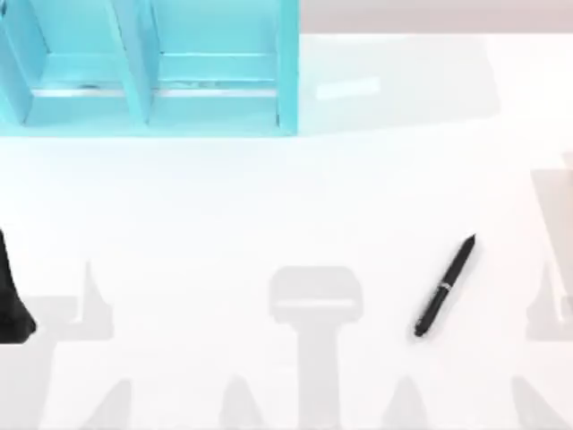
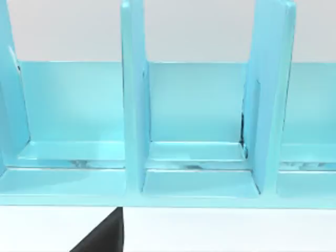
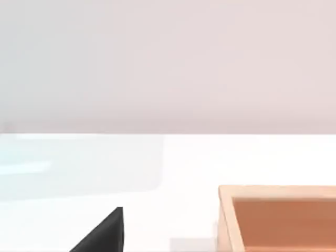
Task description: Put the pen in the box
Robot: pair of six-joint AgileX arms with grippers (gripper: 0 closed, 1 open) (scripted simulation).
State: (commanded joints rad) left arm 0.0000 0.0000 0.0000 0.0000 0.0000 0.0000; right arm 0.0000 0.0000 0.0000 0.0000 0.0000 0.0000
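Observation:
The black pen point(image 1: 445, 287) lies flat on the white table, right of centre, slanted with its tapered tip toward the back right and a silver ring at its middle. The box point(image 3: 226, 220) is an orange-brown open tray whose rim and inner floor appear in the right wrist view. My left arm point(image 1: 12, 300) is a dark shape parked at the table's left edge, far from the pen. A black wedge of the left gripper point(image 2: 102, 236) shows in the left wrist view, and a like wedge of the right gripper point(image 3: 102, 236) in the right wrist view, short of the box.
A tall teal rack point(image 1: 143, 72) with upright dividers stands at the back left; the left wrist view faces its compartments point(image 2: 197, 157). White tabletop lies open between the rack and the pen.

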